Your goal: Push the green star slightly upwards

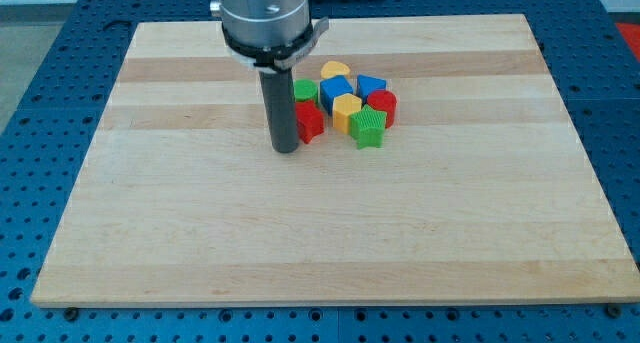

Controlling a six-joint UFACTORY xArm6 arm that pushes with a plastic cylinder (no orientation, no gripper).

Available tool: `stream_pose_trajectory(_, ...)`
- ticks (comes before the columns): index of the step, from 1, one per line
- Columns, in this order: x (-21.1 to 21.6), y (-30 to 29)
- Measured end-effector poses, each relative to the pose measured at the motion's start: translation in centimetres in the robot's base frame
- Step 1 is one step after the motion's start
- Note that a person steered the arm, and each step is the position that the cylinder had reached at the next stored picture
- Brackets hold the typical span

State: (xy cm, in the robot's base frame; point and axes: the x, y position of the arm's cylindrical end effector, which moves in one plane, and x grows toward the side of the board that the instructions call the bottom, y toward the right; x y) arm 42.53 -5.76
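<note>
Work looks barely begun: tip (286, 149) sits left of the red block (310, 122), star (368, 129) untouched; no jaws on this rod.

Green star (368, 129): small ridged block w/ notched outline, bright green, lying flat on the wooden board (330, 223). Sits at the bottom-right edge of the block cluster, upper-middle of board. Touches the yellow block (347, 110) at its upper left & the red block (381, 105) just above it. Bottom & right sides face bare wood.
</note>
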Motion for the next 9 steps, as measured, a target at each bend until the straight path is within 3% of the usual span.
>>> stream_pose_trajectory(1,-2.3,0.3)
stream_pose_trajectory(3,-2.3,0.1)
stream_pose_trajectory(4,0.6,0.1)
stream_pose_trajectory(5,6.5,2.1)
stream_pose_trajectory(6,10.2,6.7)
stream_pose_trajectory(7,5.4,15.6)
stream_pose_trajectory(8,2.5,17.2)
stream_pose_trajectory(9,2.4,17.2)
